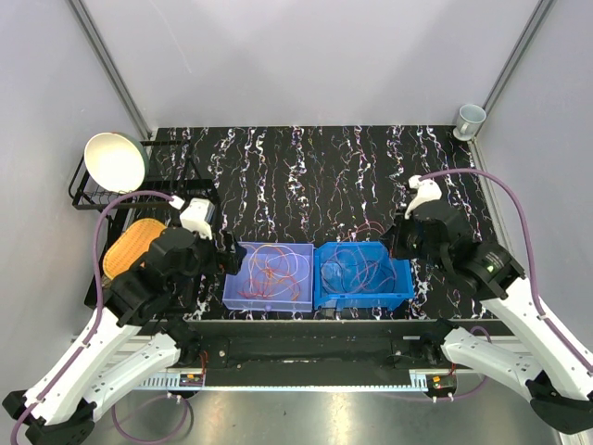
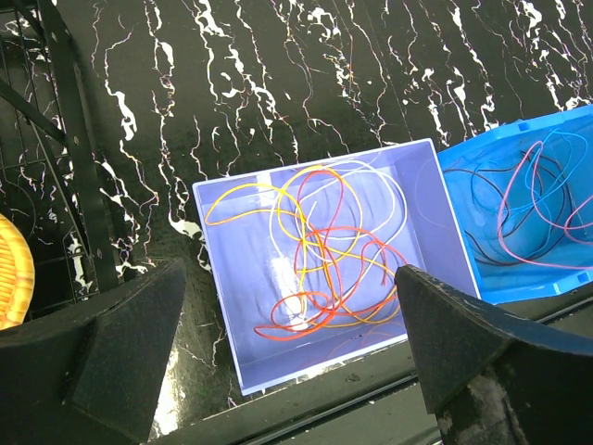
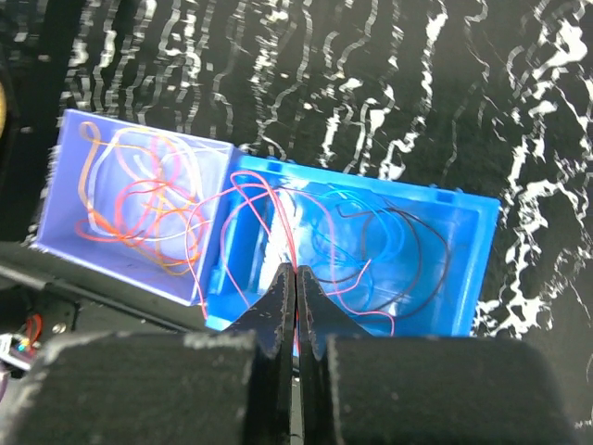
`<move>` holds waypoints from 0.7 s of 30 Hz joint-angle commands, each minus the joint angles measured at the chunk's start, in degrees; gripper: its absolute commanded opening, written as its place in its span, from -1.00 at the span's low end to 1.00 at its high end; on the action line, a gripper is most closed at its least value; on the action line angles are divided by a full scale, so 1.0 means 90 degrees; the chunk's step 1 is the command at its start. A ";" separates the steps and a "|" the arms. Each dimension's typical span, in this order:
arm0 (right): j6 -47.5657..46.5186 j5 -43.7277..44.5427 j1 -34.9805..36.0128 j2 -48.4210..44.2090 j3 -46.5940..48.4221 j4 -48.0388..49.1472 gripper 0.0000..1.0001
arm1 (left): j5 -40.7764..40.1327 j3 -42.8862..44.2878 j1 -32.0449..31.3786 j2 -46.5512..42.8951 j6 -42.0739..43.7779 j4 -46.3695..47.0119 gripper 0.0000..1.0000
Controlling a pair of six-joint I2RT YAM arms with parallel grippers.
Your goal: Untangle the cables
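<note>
left tool [image 2: 289, 278]: spread wide, above cables [image 2: 315, 241] in lilac bin [image 2: 434, 209], apart
right tool [image 3: 296, 273]: pinched on pink cable [image 3: 278, 218] over blue bin [image 3: 468, 269]

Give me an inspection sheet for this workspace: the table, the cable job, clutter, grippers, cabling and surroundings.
Surface: black, white-veined table.
Job's things: orange, red, yellow and white cables tangled in the lavender bin; pink, blue and black cables in the blue bin beside it; one pink strand seems to cross between the bins.
Clutter: white bowl in a black wire rack, orange-yellow item nearby, cup at the far right corner.
Grippers: left gripper open above the lavender bin; right gripper shut over the blue bin, grip on a strand unclear.
Cables: purple-grey hoses along the arms.
Surroundings: grey walls.
</note>
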 commanded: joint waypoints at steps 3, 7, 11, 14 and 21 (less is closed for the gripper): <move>0.0297 0.0681 -0.0026 0.0195 -0.0214 0.0006 -1.00 | -0.0166 -0.0009 -0.0014 -0.0074 -0.0023 0.0230 0.97; 0.0423 0.0749 -0.0026 0.0381 -0.0390 0.0045 -1.00 | -0.0176 -0.0009 -0.0014 -0.0074 -0.0033 0.0229 0.98; 0.0502 0.0838 -0.0027 0.0537 -0.0605 0.0074 -1.00 | -0.0166 -0.0009 -0.0014 -0.0074 -0.0033 0.0230 0.97; 0.0550 0.0799 -0.0017 0.0605 -0.0751 0.0113 -1.00 | -0.0166 -0.0009 -0.0014 -0.0064 -0.0033 0.0220 0.97; 0.0677 0.0555 -0.0026 0.0723 -0.1113 0.0318 -1.00 | -0.0176 -0.0009 -0.0023 -0.0035 -0.0033 0.0230 0.97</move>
